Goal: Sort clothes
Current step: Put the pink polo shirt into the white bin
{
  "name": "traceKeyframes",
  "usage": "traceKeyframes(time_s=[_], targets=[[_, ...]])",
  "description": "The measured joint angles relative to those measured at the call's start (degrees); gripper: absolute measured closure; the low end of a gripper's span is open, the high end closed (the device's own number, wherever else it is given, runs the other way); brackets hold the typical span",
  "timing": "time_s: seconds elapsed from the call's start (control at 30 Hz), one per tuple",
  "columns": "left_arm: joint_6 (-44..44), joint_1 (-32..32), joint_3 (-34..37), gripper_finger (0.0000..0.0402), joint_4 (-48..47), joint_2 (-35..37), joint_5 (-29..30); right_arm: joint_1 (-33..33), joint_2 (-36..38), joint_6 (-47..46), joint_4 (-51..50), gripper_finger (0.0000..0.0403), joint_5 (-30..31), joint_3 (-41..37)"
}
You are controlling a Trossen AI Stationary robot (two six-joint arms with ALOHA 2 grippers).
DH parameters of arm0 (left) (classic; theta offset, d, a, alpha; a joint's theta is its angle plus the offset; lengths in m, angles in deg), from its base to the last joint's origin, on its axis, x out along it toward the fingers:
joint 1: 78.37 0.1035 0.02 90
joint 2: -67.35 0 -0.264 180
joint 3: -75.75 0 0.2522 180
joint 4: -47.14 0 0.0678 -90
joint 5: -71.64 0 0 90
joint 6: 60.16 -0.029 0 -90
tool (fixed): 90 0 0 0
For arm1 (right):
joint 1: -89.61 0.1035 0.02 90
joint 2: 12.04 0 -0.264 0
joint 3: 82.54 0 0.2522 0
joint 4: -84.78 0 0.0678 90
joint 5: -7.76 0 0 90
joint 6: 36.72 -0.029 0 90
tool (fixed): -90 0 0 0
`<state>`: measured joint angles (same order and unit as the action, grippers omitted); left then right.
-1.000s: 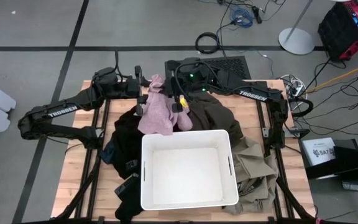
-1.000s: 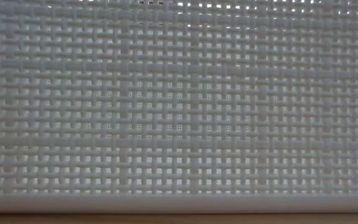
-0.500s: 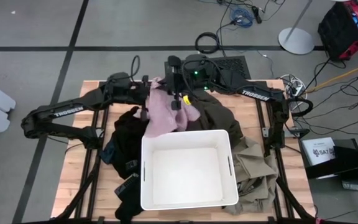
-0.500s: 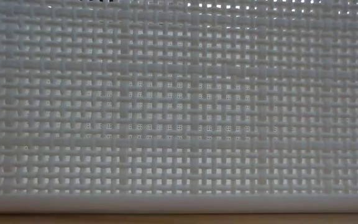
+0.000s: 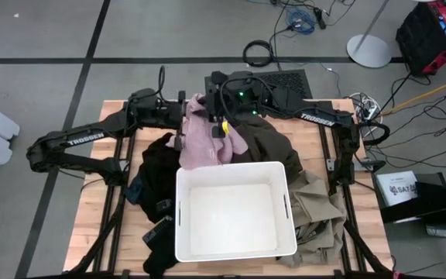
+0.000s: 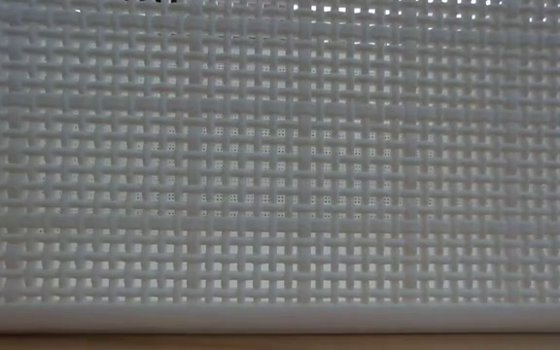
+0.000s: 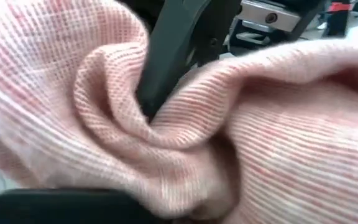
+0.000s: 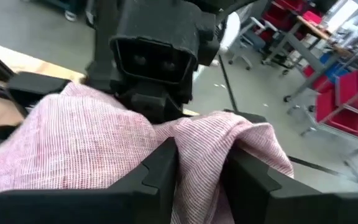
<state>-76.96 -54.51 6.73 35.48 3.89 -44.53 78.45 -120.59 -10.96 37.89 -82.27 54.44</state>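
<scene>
The pale pink garment [image 5: 205, 138] hangs between the two grippers at the far side of the table [image 5: 99, 209], above the heap of clothes. Its long axis runs from the far edge toward the white bin [image 5: 235, 211], with the gathered top at the far end and the loose lower hem reaching almost to the bin's far rim. The left gripper [image 5: 183, 124] is at the garment's left edge; in the left wrist view the pink knit [image 7: 247, 137] is bunched around a dark finger [image 7: 173, 56], so its claw is closing on the cloth. The right gripper [image 5: 217, 122] sits at the garment's right edge; the right wrist view shows pink fabric [image 8: 104, 149] lying between its two fingers [image 8: 160, 168], but whether they pinch it or stand slack I cannot tell. A dark olive-green garment [image 5: 265, 147] lies under the right arm, a black one [image 5: 157, 174] left of the bin, and a khaki-tan one [image 5: 316, 209] to the bin's right
</scene>
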Motion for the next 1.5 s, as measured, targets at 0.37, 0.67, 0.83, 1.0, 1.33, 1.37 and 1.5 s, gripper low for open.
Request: traceKeyframes(time_s=[0.37, 0.67, 0.83, 1.0, 1.33, 1.37, 1.5], targets=[[-0.1, 0.6, -0.1, 0.0381, 2.5, 3.1, 10.8, 0.4, 5.9, 3.2, -1.4, 0.0293, 0.4, -0.1], [2.5, 3.6, -0.6, 0.0381, 8.1, 10.6, 17.2, 0.4, 15.2, -3.8, -13.7, 0.0293, 0.3, -0.1], [8.3, 3.4, -7.4, 0.0381, 9.2, 11.6, 14.9, 0.2, 17.5, -7.7, -23.2, 0.0293, 3.1, -0.2], [20.3, 2.1, -16.6, 0.0381, 9.2, 9.5, 11.8, -0.2, 18.8, -12.1, -29.4, 0.0293, 10.3, -0.2], [42.2, -5.4, -31.3, 0.0381, 12.7, 1.5, 9.8, -6.4, 20.8, -19.6, -34.1, 0.0293, 33.1, -0.2], [44.3, -6.6, -32.5, 0.0381, 13.6, 0.6, 9.8, -7.6, 20.8, -20.5, -35.3, 0.0293, 33.2, -0.2], [49.2, -12.7, -38.1, 0.0381, 15.5, -3.3, 9.8, -12.3, 20.8, -24.8, -40.6, 0.0293, 33.0, -0.2]])
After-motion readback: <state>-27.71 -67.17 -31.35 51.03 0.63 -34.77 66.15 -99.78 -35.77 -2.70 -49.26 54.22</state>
